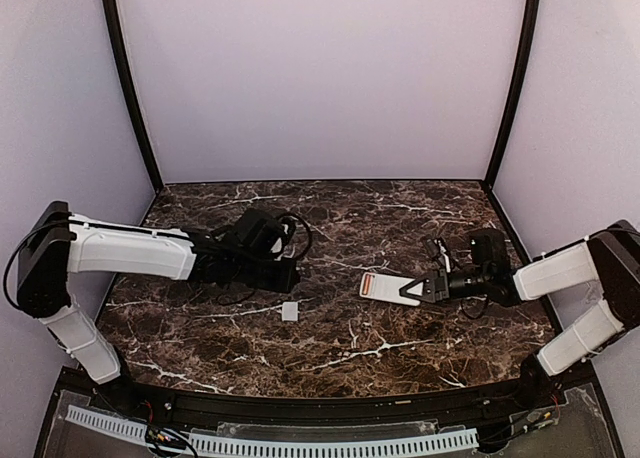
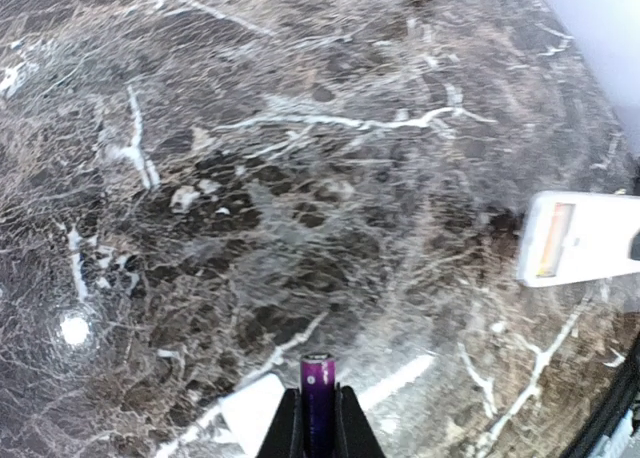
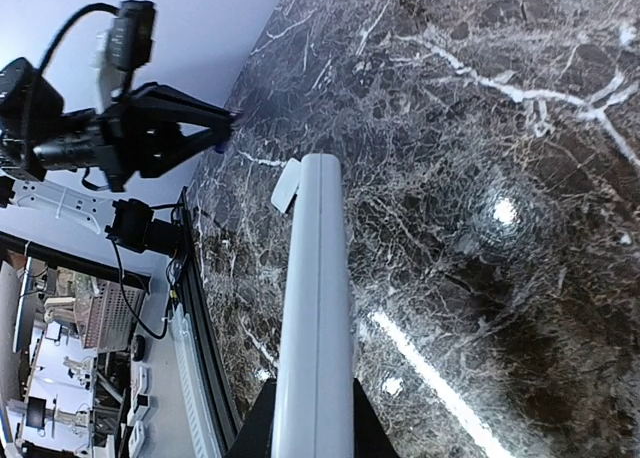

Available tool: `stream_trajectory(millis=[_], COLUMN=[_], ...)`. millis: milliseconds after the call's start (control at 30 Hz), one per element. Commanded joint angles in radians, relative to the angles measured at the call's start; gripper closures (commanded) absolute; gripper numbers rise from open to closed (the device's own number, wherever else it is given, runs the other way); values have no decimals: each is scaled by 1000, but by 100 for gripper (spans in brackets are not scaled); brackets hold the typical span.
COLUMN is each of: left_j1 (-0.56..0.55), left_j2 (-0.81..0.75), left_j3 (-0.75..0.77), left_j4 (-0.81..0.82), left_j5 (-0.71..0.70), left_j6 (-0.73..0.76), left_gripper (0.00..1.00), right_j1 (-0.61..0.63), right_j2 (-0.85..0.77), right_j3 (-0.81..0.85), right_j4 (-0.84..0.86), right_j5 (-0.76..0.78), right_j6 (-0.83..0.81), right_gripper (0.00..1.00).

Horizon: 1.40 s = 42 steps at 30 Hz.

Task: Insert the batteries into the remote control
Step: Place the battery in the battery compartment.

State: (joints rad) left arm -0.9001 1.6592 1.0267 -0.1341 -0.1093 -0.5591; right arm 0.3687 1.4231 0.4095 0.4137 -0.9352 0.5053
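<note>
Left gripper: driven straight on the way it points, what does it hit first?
Probably the bare table: the left gripper, shut on a battery, seems tilted down. The remote sits off to one side.

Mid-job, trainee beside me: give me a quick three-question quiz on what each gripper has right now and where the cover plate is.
1. True or false: the left gripper is shut on the purple battery.
2. The right gripper holds: A) a battery, B) the remote control, C) nothing.
3. Fill in: the white cover plate lies on the ____, touching neither gripper.
Key: 1 true; 2 B; 3 table.
</note>
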Motion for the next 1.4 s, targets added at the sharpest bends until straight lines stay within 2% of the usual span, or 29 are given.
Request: stream_trajectory(millis=[0, 233, 533, 767, 1167, 1367], left_j1=[-11, -51, -86, -86, -85, -85], left_j2=[-110, -60, 52, 115, 174, 201], left_j3=[-92, -78, -19, 21, 97, 127], left_j4=[145, 157, 172, 149, -8, -35], left_j5=[196, 325, 372, 359, 207, 210], left_j6=[29, -25, -75, -71, -76, -63], left_gripper=[100, 100, 100, 99, 99, 99], right_j1=[77, 162, 227, 254, 272, 283], right_j2=[91, 262, 365, 424, 503, 535], right_j3=[-5, 9, 34, 37, 22, 17], right_j4=[228, 475, 564, 640, 756, 804], right_j5=[52, 62, 88, 83, 90, 92], right_j6=[129, 297, 370, 425, 518, 557], right_gripper=[100, 100, 100, 100, 100, 100])
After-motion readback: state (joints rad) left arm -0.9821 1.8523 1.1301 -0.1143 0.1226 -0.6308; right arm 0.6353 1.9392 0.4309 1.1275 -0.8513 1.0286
